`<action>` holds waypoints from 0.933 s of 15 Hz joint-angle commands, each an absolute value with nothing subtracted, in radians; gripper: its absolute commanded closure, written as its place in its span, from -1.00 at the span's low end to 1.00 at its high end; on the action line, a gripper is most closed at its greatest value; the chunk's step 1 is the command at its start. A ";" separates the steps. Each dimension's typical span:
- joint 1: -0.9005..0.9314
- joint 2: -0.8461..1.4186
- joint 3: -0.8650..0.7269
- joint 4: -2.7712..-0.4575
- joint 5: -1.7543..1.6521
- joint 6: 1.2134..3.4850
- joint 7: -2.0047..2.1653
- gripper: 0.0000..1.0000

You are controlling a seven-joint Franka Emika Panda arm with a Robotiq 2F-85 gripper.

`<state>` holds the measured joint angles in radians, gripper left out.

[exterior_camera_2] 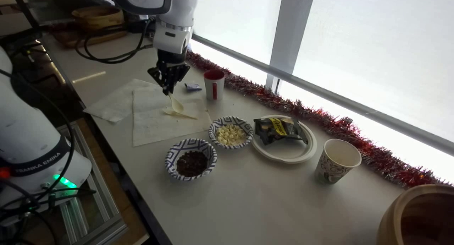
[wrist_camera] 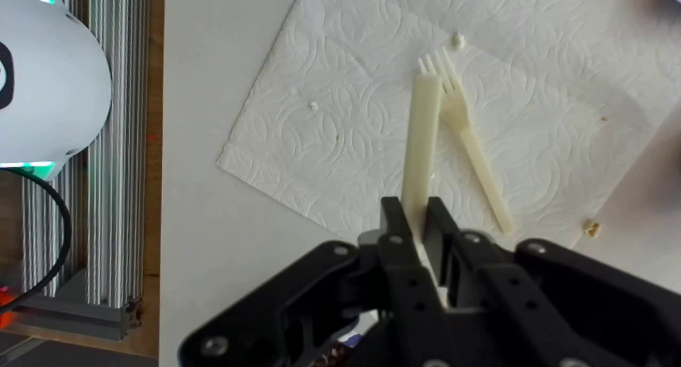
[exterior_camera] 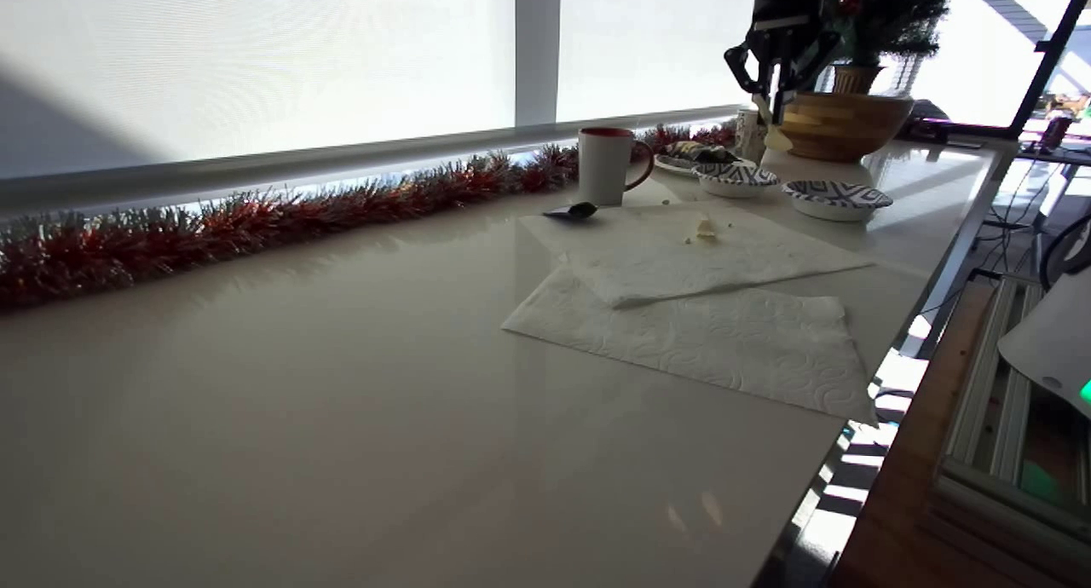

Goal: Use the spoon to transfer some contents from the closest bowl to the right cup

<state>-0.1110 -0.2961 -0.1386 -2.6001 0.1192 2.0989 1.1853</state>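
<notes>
My gripper [exterior_camera_2: 168, 93] is shut on the pale spoon [exterior_camera_2: 176, 104], held above the paper towels with the spoon's head hanging down. In the wrist view its handle [wrist_camera: 422, 138] sticks out past the fingertips, while its head is hidden. Nearer the robot's base stands a patterned bowl [exterior_camera_2: 190, 161] of dark brown bits. Beside it is a similar bowl [exterior_camera_2: 230, 132] with pale popcorn-like pieces. Of two cups, the white mug [exterior_camera_2: 214, 85] with a red inside stands just right of the gripper. The patterned paper cup [exterior_camera_2: 337, 159] stands further right in that exterior view.
A pale fork [wrist_camera: 479, 165] and crumbs lie on the paper towel [wrist_camera: 330, 159]. A plate [exterior_camera_2: 283, 154] carries a dark snack packet [exterior_camera_2: 280, 129]. Small wrapper [exterior_camera_2: 193, 86] beside the mug. Red tinsel [exterior_camera_2: 319, 113] runs along the window; a wooden bowl [exterior_camera_2: 422, 209] stands at the corner.
</notes>
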 commanded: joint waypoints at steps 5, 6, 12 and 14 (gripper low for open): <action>-0.185 -0.177 -0.210 -2.463 0.209 1.816 0.933 0.93; -0.200 -0.156 -0.226 -2.439 0.218 1.777 0.902 0.93; -0.274 -0.007 -0.292 -2.357 0.220 1.692 0.730 0.93; -0.292 0.033 -0.306 -2.348 0.210 1.716 0.703 0.93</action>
<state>-0.2652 -0.0471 -0.2924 -2.3958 0.1965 1.7256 0.7620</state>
